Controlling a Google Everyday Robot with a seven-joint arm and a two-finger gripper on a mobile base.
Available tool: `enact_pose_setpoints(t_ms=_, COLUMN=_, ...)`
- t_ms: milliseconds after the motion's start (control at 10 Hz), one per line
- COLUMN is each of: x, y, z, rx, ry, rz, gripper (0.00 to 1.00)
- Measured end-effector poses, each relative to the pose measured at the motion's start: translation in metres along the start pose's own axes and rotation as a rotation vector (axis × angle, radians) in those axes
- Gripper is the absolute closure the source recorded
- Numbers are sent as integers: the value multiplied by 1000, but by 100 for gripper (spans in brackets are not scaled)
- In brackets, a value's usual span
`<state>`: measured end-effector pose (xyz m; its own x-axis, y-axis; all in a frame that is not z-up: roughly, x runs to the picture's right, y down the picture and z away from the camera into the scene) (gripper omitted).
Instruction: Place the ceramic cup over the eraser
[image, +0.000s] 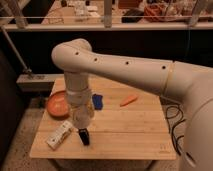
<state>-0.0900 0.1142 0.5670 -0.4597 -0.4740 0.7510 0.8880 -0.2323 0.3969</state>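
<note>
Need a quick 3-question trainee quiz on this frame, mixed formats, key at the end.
1. True or false: the orange bowl rests on the wooden table, on the left side of the camera view.
2. The gripper hangs well above the table near its front edge. Which thing lies nearest it? A) the white carton B) the orange stick C) the floor cables
3. Fill in: the small object on the table just beside the arm is ____ in colour.
Key: 1 true; 2 A; 3 blue.
</note>
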Motion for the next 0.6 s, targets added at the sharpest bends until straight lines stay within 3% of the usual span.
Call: enact_pose_setpoints(t_ms=600, x=-11, y=-3, z=22, rx=1, ry=-59, rz=-9, gripper=94)
